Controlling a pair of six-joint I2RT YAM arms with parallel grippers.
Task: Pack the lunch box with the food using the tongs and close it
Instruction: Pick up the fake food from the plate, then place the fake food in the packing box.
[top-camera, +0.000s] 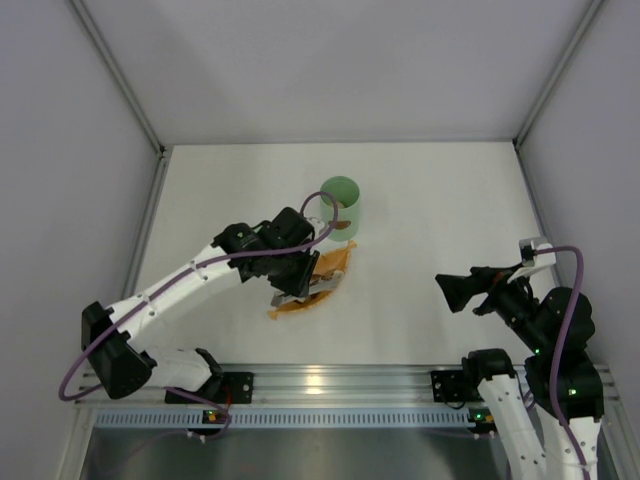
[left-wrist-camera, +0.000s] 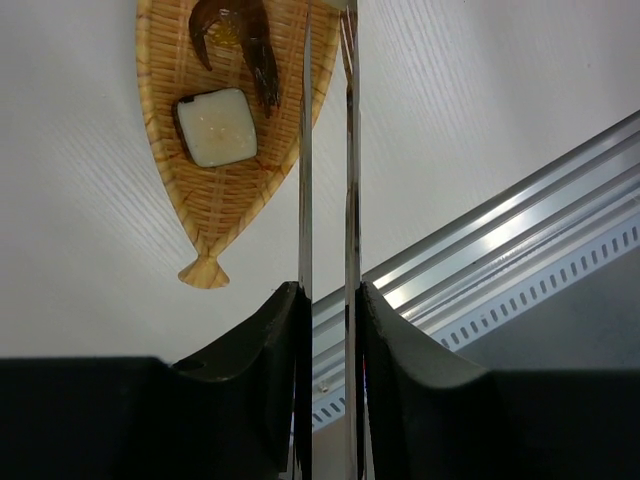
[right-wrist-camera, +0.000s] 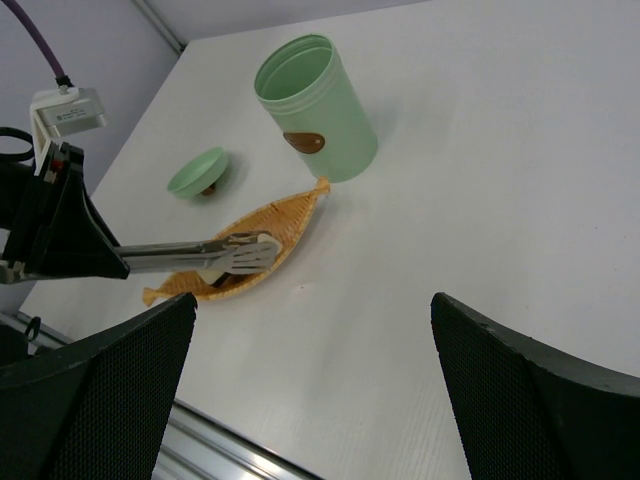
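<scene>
My left gripper (left-wrist-camera: 330, 290) is shut on the silver tongs (left-wrist-camera: 305, 150), one arm against each finger. The tongs (right-wrist-camera: 200, 253) reach out low over the orange leaf-shaped tray (right-wrist-camera: 295, 215), their arms close together. A pale bit shows at their tips; I cannot tell if it is pinched. On the tray (left-wrist-camera: 225, 200) lie a white square piece of food (left-wrist-camera: 215, 127) and a dark red-brown piece (left-wrist-camera: 240, 35). The mint-green lunch box (top-camera: 340, 205) stands upright and uncovered just behind the tray, and its lid (right-wrist-camera: 197, 172) lies to one side. My right gripper (right-wrist-camera: 315, 305) hangs open and empty.
The aluminium rail (left-wrist-camera: 520, 230) along the near table edge runs some way in front of the left gripper (top-camera: 292, 295). Grey walls enclose the table on three sides. The right gripper (top-camera: 450, 290) hovers to the right of the tray, well apart from it.
</scene>
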